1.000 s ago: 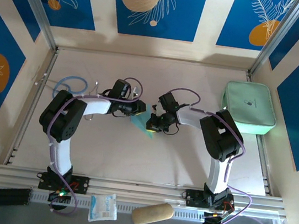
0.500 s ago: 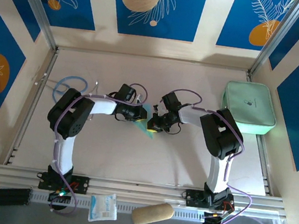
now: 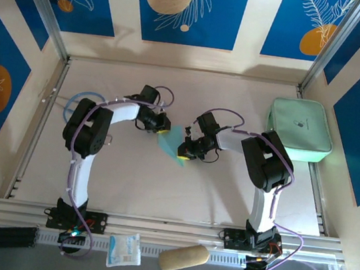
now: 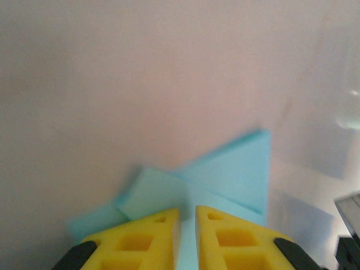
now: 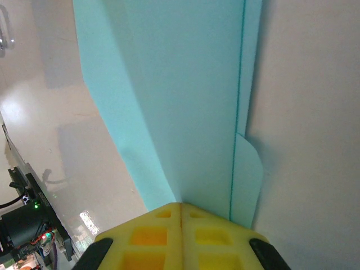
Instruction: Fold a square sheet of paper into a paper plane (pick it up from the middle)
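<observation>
The paper plane (image 3: 170, 140) is a light-blue folded piece lying on the table between both grippers, its point toward the near side. In the right wrist view the paper plane (image 5: 185, 101) runs long and narrow away from my right gripper (image 5: 181, 207), which is shut on its near end. From above, that right gripper (image 3: 182, 154) sits at the paper's lower right. My left gripper (image 3: 161, 127) is at the paper's upper left edge. In its wrist view the left gripper (image 4: 188, 216) hovers over folded flaps of the paper plane (image 4: 236, 169), jaws a narrow slit apart, nothing seen clamped.
A mint-green zip case (image 3: 300, 130) lies at the far right. A blue cable loop (image 3: 84, 103) lies at the left. A white snack packet (image 3: 124, 249), a tan oblong object (image 3: 183, 258) and a black block (image 3: 11, 237) sit on the front rail. Patterned walls enclose three sides.
My left gripper has come down lower and drawn back a little to the left, off the middle of the paper to its edge, and more paper shows. The right gripper has stayed put.
</observation>
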